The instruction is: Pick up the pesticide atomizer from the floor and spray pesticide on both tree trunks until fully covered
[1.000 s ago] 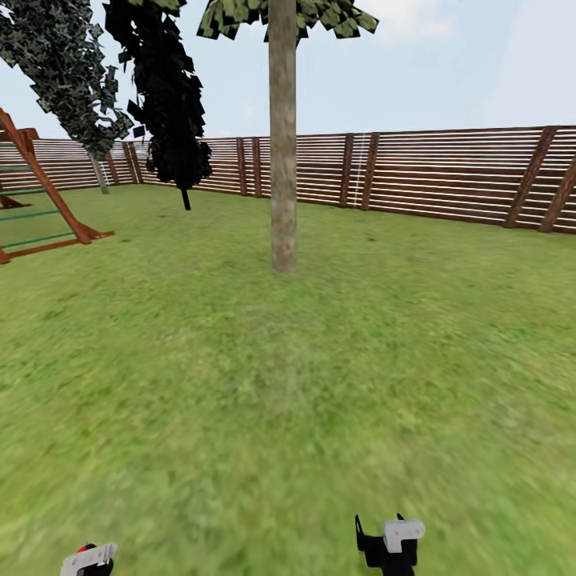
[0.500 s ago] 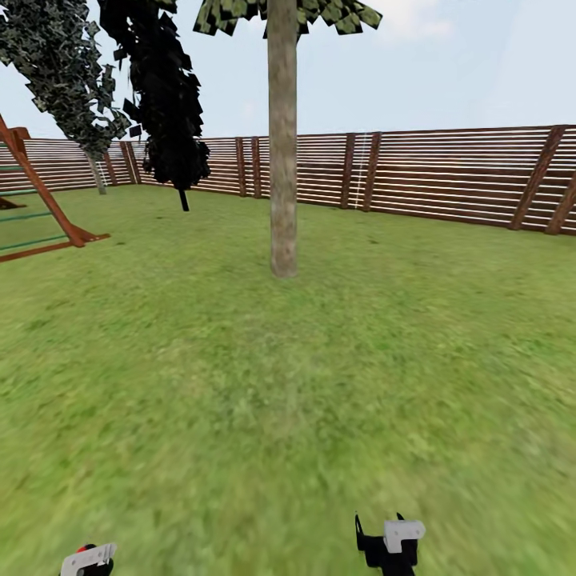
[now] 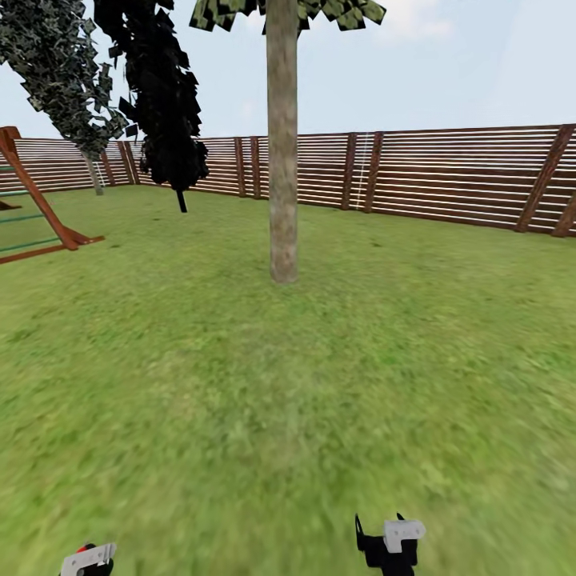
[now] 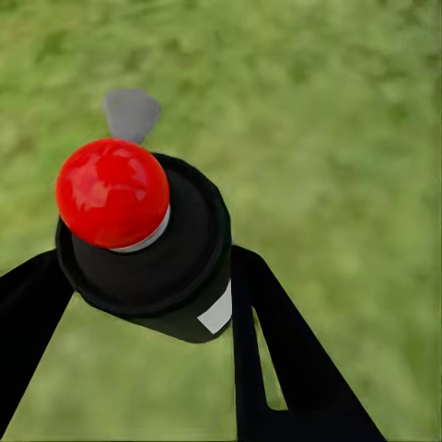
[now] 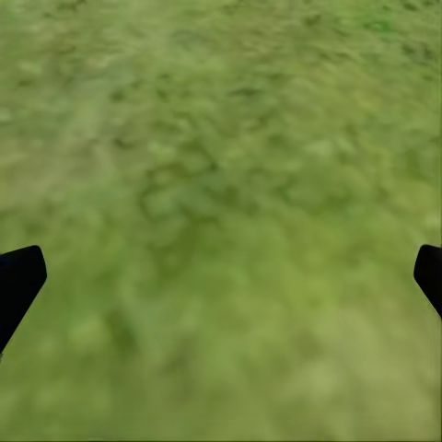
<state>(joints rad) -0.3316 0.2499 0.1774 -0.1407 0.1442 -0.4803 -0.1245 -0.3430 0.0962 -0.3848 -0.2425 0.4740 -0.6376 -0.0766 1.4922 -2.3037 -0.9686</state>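
One tree with a thick mottled grey-beige tree trunk point(image 3: 282, 160) stands straight ahead on the garden lawn point(image 3: 240, 384), its blocky green leaves at the top edge. My left gripper point(image 3: 88, 560) sits at the bottom left of the head view. In the left wrist view this left gripper point(image 4: 138, 276) is shut on the pesticide atomizer point(image 4: 152, 249), a black cylinder with a red ball cap and a grey nozzle. The atomizer's red cap point(image 3: 84, 550) peeks out in the head view. My right gripper point(image 3: 390, 544) hangs low and open over bare grass, its fingertips point(image 5: 18, 281) far apart.
A brown slat fence point(image 3: 448, 176) runs across the back. A near-black thin-trunked tree point(image 3: 164, 96) and a grey-leafed tree point(image 3: 56, 72) stand at the back left. A red-brown wooden play frame point(image 3: 36, 200) is at the left edge. Open grass lies between me and the trunk.
The whole head view has shifted: the trunk base sits slightly lower and the play frame further left, so the camera has crept toward the tree. Both grippers keep their places.
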